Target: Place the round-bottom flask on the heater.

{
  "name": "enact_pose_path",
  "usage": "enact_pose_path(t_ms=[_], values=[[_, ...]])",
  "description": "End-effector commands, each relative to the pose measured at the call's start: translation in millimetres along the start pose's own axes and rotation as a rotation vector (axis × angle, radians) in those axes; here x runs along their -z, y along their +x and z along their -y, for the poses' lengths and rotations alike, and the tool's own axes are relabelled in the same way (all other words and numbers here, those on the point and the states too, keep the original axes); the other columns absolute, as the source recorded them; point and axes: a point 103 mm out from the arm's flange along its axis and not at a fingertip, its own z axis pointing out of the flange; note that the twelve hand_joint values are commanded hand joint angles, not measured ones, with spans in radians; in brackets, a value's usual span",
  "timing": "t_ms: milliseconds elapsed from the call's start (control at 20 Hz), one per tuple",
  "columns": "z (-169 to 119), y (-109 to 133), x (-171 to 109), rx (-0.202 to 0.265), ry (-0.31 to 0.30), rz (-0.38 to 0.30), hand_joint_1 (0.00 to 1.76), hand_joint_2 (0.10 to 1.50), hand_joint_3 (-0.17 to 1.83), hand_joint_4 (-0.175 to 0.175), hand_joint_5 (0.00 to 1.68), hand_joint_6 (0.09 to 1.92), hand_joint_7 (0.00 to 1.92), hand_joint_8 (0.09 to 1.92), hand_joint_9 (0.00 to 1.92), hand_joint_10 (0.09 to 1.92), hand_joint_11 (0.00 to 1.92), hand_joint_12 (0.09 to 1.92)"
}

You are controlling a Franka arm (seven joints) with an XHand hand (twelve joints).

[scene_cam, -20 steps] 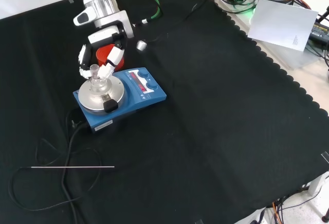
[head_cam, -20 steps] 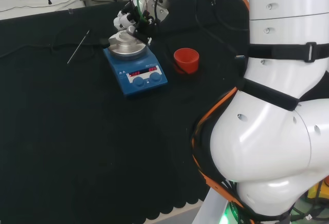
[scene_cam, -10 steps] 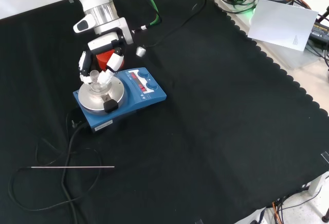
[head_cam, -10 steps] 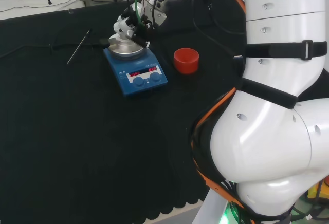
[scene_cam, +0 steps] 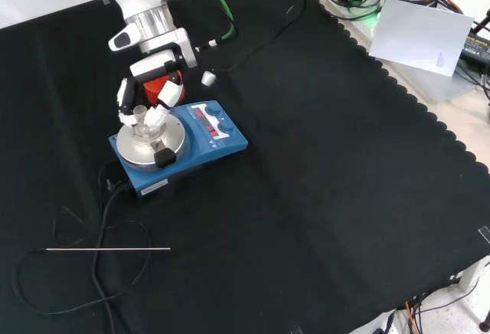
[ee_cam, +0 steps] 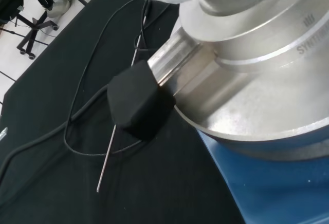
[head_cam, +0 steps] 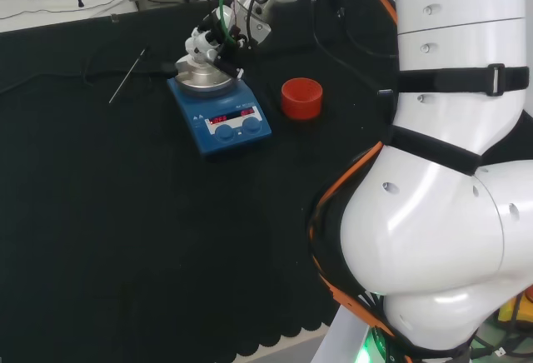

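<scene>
From the head view I see the hand (head_cam: 214, 40) over the blue heater (head_cam: 221, 110), its fingers bent around the round-bottom flask (head_cam: 202, 60) on the metal plate; a red cup (head_cam: 301, 97) sits on the cloth to the hand's right. In the front view the flask (scene_cam: 142, 122) rests on the heater (scene_cam: 178, 146) just below the hand (scene_cam: 147, 91) — fingers curled beside its neck. At the wrist I see the heater's plate (ee_cam: 267, 80) close beneath and a thin metal rod (ee_cam: 110, 149) on the cloth beyond
</scene>
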Motion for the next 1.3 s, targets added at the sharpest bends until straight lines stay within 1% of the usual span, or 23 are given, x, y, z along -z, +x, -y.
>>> enact_pose_path(t_ms=[50,150,250,300,350,400,600,950,1300], values=[[-2,-13,5,-0.011,0.01,-0.045,1.08,1.1,-0.17,0.175,1.16,0.72,0.73,0.56,0.9,0.44,0.52,1.22],[-2,-13,8,-0.003,0.024,-0.05,1.06,1.11,-0.14,0.175,1.11,0.81,0.69,0.58,0.87,0.46,0.48,1.25],[-1,-13,9,0.002,0.023,-0.041,1.0,1.05,-0.16,0.074,0.96,0.8,0.65,0.6,0.84,0.48,0.43,1.27],[0,-13,9,0.005,0.023,-0.038,0.98,1.03,-0.17,0.042,0.91,0.79,0.64,0.61,0.82,0.5,0.41,1.27],[1,-13,10,0.007,0.022,-0.033,0.97,1.02,-0.17,0.024,0.88,0.79,0.63,0.61,0.82,0.5,0.4,1.28],[1,-12,11,0.009,0.02,-0.032,0.96,1.01,-0.17,0.014,0.86,0.78,0.62,0.61,0.81,0.51,0.39,1.28],[5,-8,13,0.023,0.022,-0.028,0.95,1.0,-0.17,0.003,0.84,0.77,0.61,0.61,0.8,0.51,0.38,1.28],[9,4,15,0.061,0.023,-0.021,0.95,0.99,-0.17,0.001,0.84,0.77,0.61,0.61,0.79,0.52,0.38,1.28],[12,9,17,0.085,0.023,-0.006,0.94,0.99,-0.17,0.002,0.84,0.76,0.6,0.62,0.79,0.52,0.37,1.28]])
